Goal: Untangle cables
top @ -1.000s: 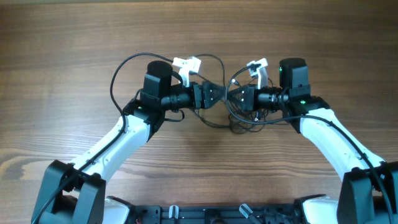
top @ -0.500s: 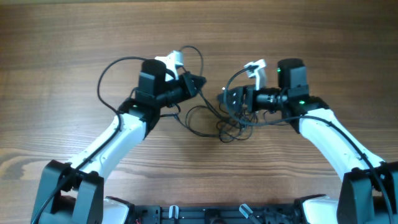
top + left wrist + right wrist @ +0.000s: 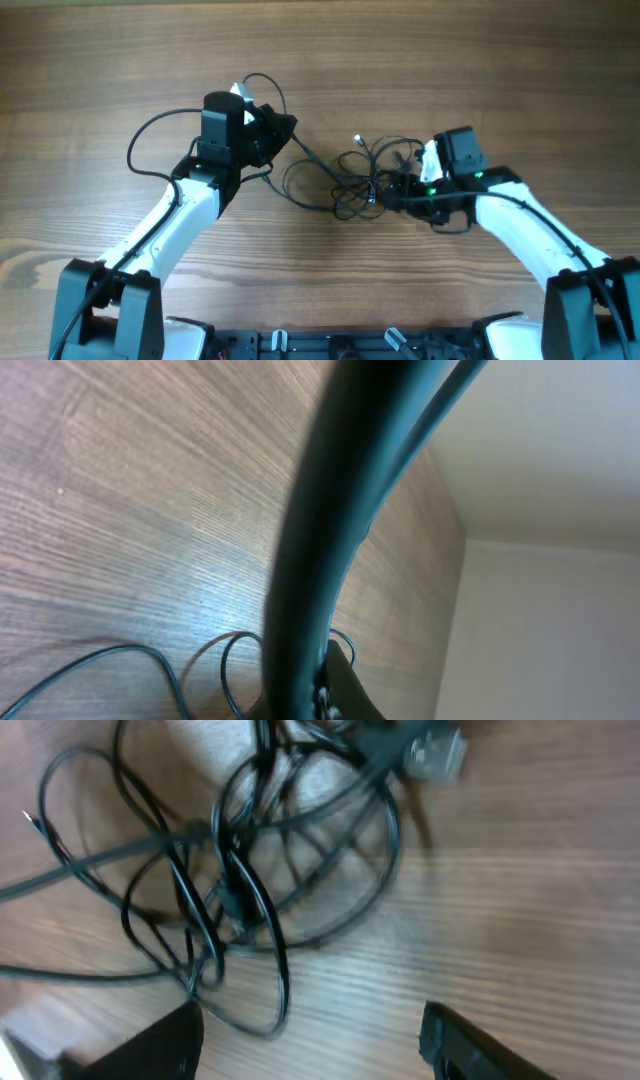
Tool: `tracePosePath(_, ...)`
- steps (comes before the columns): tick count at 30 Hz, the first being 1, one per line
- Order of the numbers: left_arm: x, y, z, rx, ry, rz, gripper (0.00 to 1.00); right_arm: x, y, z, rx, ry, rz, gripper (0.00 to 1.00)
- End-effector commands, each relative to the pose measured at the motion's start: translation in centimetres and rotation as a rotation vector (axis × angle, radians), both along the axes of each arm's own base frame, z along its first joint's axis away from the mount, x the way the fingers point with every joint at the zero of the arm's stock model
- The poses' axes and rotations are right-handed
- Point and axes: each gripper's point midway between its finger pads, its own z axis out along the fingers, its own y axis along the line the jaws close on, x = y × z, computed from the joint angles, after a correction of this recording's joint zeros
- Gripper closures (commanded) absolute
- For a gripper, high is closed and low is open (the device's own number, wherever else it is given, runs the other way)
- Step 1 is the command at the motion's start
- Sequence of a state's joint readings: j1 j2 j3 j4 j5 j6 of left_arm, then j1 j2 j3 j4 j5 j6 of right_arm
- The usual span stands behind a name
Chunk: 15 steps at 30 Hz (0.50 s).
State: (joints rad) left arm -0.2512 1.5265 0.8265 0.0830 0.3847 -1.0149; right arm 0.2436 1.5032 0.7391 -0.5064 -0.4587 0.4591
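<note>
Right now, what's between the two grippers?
The cables: tangle beside the open right gripper, one strand stretching to the shut left gripper. Clear in the overhead view.

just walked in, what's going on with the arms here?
Untangling in progress. The left gripper is shut on a strand of the cables, stretched out from the knot on the table. The right gripper stands open at the knot's other side, holding nothing. The knot is not yet undone.

obstacle: cables [image 3: 355, 175] sprawled centrally | free: bare table [image 3: 450, 60] beyond and at both sides
</note>
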Motion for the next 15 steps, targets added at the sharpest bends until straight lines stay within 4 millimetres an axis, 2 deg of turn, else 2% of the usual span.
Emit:
tracePosePath(1,0.3,0.3,0.0,-0.016,0.018,0.039,0.96,-1.1,1.8,-1.2,-0.006,-0.055,0.085,0.27)
tracePosePath(3,0.3,0.3,0.0,-0.016,0.018,0.039,0.96,-0.6,2.8,-1.6,-0.011,-0.115,0.085,0.23)
tracePosePath(4,0.3,0.3,0.0,-0.017,0.018,0.039,0.96,-0.2,2.2,-1.9,-0.046,-0.106,0.017,0.29)
tracePosePath(6,0.3,0.2,0.0,-0.019,0.019,0.036,0.96,0.4,1.8,-1.9,-0.066,-0.113,-0.030,0.45)
tracePosePath(8,0.3,0.2,0.0,-0.023,0.023,0.039,0.96,1.2,1.7,-1.7,-0.074,-0.149,-0.041,0.68)
tracePosePath(9,0.3,0.2,0.0,-0.024,0.022,0.040,0.96,1.5,1.5,-1.7,-0.085,-0.161,-0.046,0.74)
tracePosePath(10,0.4,0.3,0.1,-0.025,0.017,0.042,0.96,2.1,1.0,-1.7,-0.108,-0.186,-0.065,0.95)
tracePosePath(12,1.0,1.1,1.2,-0.048,-0.019,0.051,0.96,3.3,0.2,-1.0,-0.102,-0.220,-0.098,0.96)
tracePosePath(13,1.4,1.9,2.6,-0.077,-0.056,0.050,0.96,3.6,-0.5,-0.7,-0.101,-0.226,-0.121,0.96)
tracePosePath(15,2.1,4.3,6.1,-0.124,-0.155,0.070,0.96,4.6,-4.2,0.6,-0.135,-0.251,-0.216,0.96)
